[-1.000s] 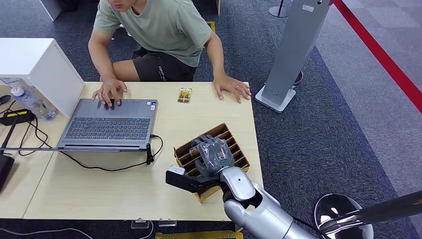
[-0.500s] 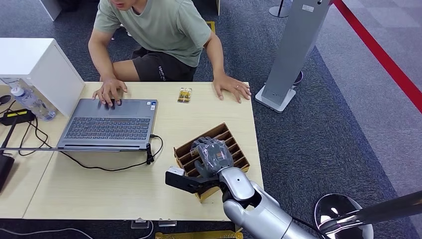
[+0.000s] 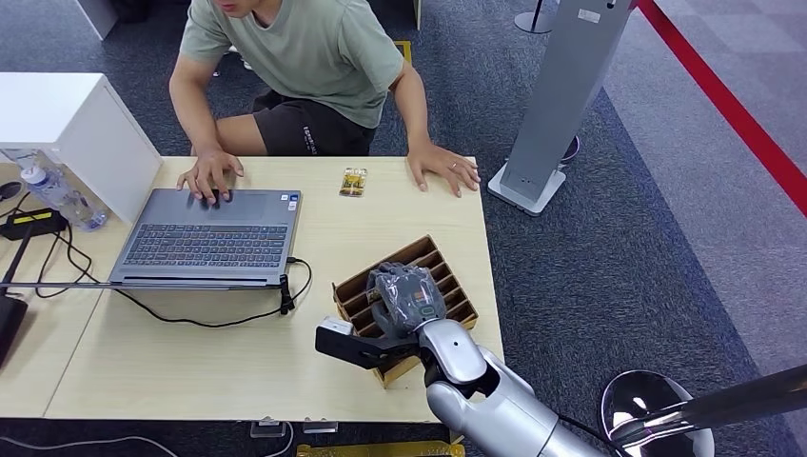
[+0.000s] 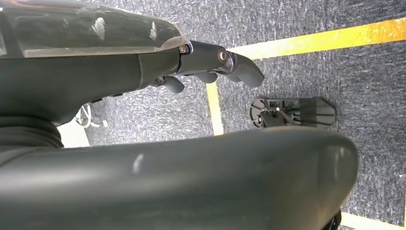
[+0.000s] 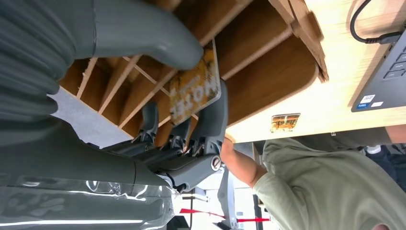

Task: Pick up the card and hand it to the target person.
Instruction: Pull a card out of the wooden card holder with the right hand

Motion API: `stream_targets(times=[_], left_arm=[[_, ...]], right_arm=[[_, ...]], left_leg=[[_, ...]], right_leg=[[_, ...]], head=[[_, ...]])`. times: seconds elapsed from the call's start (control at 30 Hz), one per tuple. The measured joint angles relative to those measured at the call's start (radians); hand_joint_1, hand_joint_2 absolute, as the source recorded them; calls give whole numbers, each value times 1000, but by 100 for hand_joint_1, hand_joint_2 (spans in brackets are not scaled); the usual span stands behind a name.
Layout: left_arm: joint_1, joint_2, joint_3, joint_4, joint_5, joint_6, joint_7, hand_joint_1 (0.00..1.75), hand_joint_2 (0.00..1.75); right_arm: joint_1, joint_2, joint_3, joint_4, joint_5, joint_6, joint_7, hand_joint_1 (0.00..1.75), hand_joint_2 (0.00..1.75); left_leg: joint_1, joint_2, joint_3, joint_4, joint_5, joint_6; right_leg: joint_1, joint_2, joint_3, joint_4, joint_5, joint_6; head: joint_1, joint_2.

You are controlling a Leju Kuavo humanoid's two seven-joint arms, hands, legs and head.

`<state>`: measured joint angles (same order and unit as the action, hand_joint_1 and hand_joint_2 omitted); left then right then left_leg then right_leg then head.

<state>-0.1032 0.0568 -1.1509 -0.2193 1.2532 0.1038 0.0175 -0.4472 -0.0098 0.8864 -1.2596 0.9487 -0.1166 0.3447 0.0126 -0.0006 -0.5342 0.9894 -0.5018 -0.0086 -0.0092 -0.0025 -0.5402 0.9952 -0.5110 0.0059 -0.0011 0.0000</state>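
My right hand [image 3: 407,297] reaches down into the brown slotted card holder [image 3: 453,286] at the table's near right. In the right wrist view its thumb [image 5: 143,40] and fingers [image 5: 210,120] pinch a yellow printed card [image 5: 194,91] just over the holder's slots [image 5: 268,72]. A second small yellow card [image 3: 353,181] lies flat on the table's far side, by the hand [image 3: 442,168] of the person [image 3: 305,57] seated there. My left hand [image 4: 210,67] hangs over the carpet floor, its fingers loose and holding nothing.
An open grey laptop [image 3: 209,238] with a black cable [image 3: 285,295] lies left of the holder, the person's other hand on it. A white box [image 3: 67,124] and a water bottle [image 3: 57,195] stand at far left. A grey pillar [image 3: 561,105] rises right of the table [image 3: 190,362].
My right hand has edged very slightly back toward me over the holder; everything else stays put.
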Motion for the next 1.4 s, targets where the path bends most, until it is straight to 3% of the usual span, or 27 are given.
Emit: stream_targets(times=[0.77,1.4], left_arm=[[0,0,1,0,6,9,1,0,0],[1,0,1,0,16,2,-18,0,0]], right_arm=[[-6,28,3,19,-19,-13,-33,136,175],[-55,11,6,-46,8,-52,-14,136,175]], left_leg=[[0,0,0,0,0,0],[0,0,0,0,0,0]], right_leg=[[0,0,0,0,0,0],[0,0,0,0,0,0]], head=[[0,0],[0,0]])
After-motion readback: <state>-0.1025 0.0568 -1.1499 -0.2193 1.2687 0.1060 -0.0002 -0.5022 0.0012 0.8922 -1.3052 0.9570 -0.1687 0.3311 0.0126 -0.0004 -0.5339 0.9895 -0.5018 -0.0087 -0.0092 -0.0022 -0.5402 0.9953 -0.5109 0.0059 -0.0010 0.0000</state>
